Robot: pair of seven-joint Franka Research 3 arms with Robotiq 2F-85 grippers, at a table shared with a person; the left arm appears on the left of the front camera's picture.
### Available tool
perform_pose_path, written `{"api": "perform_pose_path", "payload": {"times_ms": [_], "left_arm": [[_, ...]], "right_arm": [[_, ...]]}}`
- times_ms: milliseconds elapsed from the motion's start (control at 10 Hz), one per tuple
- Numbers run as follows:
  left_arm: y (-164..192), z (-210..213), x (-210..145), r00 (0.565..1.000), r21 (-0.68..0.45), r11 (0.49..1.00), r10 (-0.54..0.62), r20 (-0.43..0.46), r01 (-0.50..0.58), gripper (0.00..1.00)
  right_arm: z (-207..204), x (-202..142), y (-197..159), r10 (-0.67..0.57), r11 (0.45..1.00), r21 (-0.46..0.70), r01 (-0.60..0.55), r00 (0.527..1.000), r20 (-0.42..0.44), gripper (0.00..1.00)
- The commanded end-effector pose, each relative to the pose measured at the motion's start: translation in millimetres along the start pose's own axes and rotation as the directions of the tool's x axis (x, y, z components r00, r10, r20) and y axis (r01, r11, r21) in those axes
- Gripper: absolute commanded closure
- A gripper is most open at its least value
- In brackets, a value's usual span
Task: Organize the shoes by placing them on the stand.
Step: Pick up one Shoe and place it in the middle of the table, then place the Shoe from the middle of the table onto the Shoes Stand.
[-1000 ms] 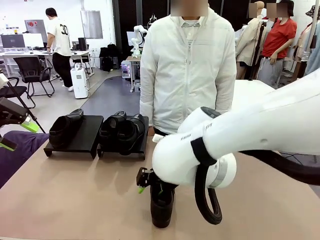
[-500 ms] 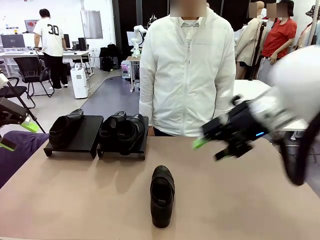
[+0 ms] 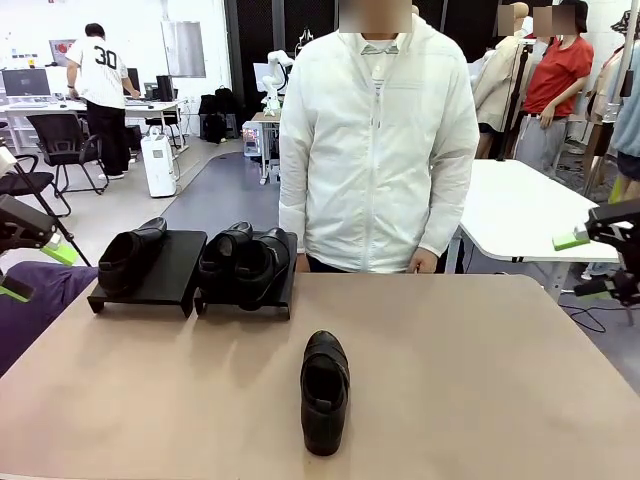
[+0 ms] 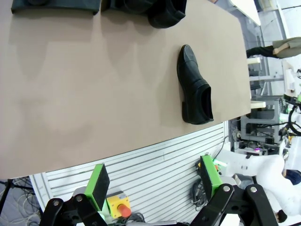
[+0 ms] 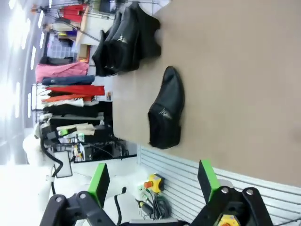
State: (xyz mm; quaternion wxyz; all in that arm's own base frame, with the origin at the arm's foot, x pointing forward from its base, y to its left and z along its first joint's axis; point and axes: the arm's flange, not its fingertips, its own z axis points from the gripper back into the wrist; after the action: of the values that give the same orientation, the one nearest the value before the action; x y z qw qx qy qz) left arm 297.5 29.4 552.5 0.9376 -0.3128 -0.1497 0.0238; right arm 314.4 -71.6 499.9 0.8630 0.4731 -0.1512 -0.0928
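Note:
One black loafer (image 3: 325, 390) lies alone on the tan table, toe pointing away from me; it also shows in the left wrist view (image 4: 195, 87) and the right wrist view (image 5: 167, 110). The left stand (image 3: 165, 280) carries a single shoe (image 3: 130, 255). The right stand (image 3: 283, 292) holds a pair of shoes (image 3: 245, 262), also seen from the right wrist (image 5: 124, 37). My left gripper (image 3: 35, 270) hovers open at the table's left edge, its pads (image 4: 99, 181) wide apart. My right gripper (image 3: 582, 265) hangs open off the right edge, nothing between its fingers (image 5: 206, 178).
A person in a white jacket (image 3: 375, 140) stands at the far side of the table, hands down. A purple cloth (image 3: 30, 300) lies at the left edge. A white table (image 3: 515, 210) stands behind on the right.
My right arm has let go of the lone loafer and swung away from the table's middle to the right edge. The loafer stays where it was set. The left arm has not moved.

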Motion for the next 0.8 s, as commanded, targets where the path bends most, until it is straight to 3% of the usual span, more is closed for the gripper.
{"api": "perform_pose_path", "payload": {"times_ms": [0,100,700], "left_arm": [[0,0,0,1.0,-0.002,1.0,0.001,0.003,-0.001,0.0],[0,0,0,1.0,-0.002,1.0,0.001,0.003,-0.001,0.0],[0,0,0,1.0,-0.002,1.0,0.001,0.003,-0.001,0.0]], "right_arm": [[-28,-4,-15,0.055,0.998,0.021,-0.055,0.998,0.021,0.0],[0,0,0,0.0,1.0,0.0,0.0,1.0,0.0,0.0],[0,0,0,0.0,1.0,0.0,0.0,1.0,0.0,0.0]]}}
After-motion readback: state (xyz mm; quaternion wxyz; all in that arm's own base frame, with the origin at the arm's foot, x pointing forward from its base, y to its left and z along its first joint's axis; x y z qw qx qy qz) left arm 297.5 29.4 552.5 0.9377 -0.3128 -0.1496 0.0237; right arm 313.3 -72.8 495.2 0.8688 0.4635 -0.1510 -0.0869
